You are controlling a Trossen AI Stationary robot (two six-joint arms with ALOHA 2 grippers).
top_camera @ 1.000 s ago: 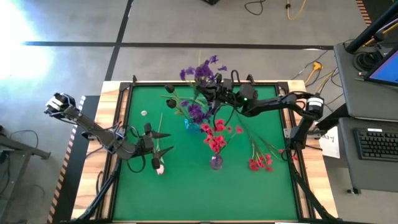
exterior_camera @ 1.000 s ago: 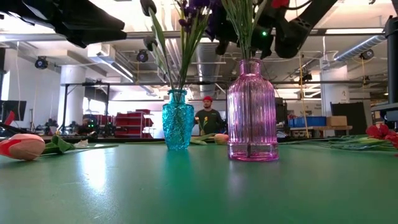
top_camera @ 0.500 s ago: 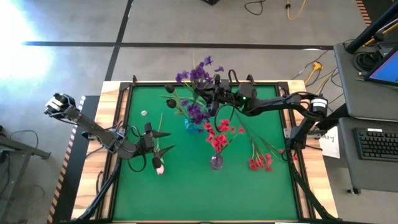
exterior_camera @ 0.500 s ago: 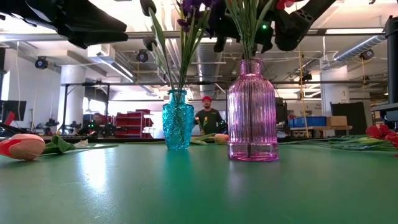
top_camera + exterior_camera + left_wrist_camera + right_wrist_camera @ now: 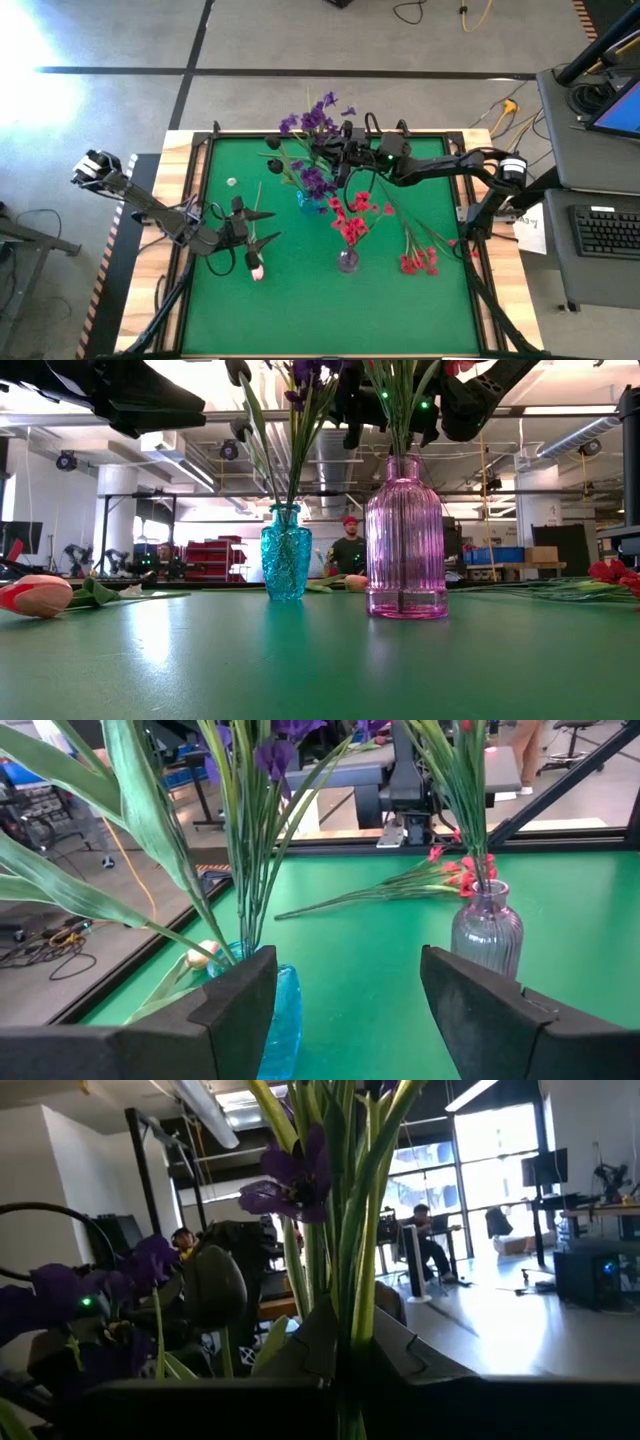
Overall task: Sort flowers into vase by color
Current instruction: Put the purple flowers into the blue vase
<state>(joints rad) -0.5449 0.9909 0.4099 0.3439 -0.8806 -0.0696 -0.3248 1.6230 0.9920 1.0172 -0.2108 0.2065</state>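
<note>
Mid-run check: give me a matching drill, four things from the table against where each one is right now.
Things:
1. purple flowers
2. red flowers in the clear vase
3. loose red flowers
4. tulip

Places:
A. lying on the mat near the right edge
B. standing in the pink-tinted vase
C. lying on the mat by the left gripper
D. held by the right gripper above the blue vase

Pairs: 1-D, 2-B, 3-A, 4-C
</note>
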